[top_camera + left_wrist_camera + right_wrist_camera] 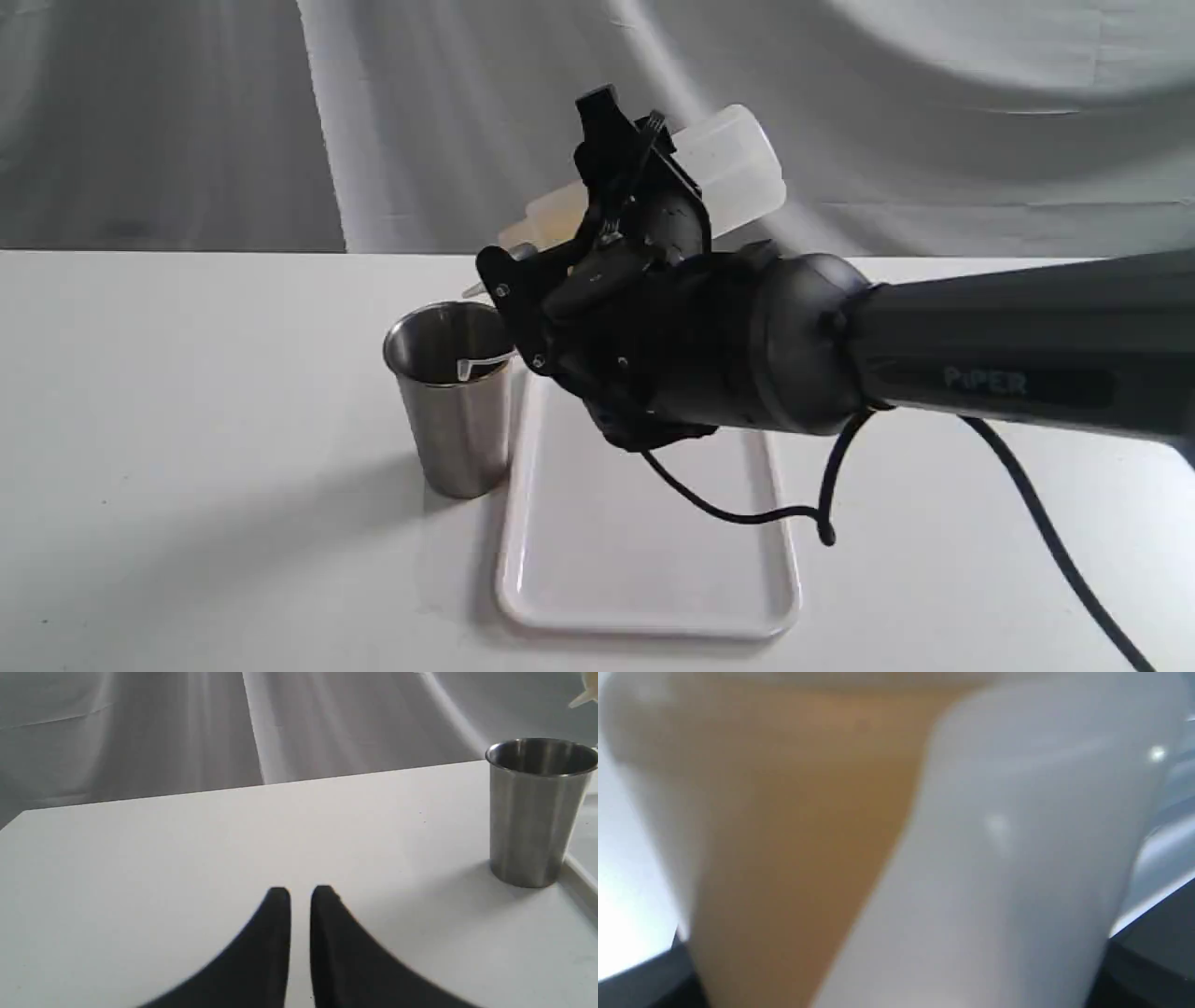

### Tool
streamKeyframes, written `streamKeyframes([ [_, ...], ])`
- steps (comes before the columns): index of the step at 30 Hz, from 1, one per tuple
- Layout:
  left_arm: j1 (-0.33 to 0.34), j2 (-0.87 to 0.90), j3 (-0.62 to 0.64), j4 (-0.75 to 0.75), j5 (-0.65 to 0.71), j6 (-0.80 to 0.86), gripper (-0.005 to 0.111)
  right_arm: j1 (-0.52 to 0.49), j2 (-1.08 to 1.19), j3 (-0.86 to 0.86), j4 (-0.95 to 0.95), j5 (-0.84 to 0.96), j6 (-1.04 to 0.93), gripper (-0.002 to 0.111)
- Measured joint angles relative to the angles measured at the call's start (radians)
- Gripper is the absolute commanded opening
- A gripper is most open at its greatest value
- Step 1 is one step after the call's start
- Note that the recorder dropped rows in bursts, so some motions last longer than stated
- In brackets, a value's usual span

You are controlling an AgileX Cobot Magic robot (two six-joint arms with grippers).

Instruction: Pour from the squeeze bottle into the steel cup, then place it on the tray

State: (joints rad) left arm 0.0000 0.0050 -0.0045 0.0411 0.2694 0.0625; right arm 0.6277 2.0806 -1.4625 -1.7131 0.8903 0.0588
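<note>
My right gripper [627,182] is shut on the squeeze bottle [728,163], which is tipped over with its base raised toward the right. The nozzle [478,287] points down-left over the rim of the steel cup [457,411], and the tethered tip dangles inside the cup. In the right wrist view the bottle [896,835] fills the frame, with amber liquid slanted toward one side. The cup stands upright on the table beside the left edge of the white tray [644,560]. My left gripper [300,893] hovers low over the bare table, shut and holding nothing, with the cup [532,812] off to its right.
The white table [187,420] is backed by a grey cloth curtain [187,121]. A black cable [747,513] from the right arm loops down over the tray. The right arm's forearm [1027,345] stretches across the table's right side.
</note>
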Motion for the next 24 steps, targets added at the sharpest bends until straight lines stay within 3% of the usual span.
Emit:
streamKeyframes([
  [13,0.000,0.000,0.000,0.000,0.000,0.000,0.008,0.000,0.000,0.000,0.000,0.000,0.085,0.000],
  [24,0.000,0.000,0.000,0.000,0.000,0.000,0.008,0.000,0.000,0.000,0.003,0.002,0.342,0.000],
])
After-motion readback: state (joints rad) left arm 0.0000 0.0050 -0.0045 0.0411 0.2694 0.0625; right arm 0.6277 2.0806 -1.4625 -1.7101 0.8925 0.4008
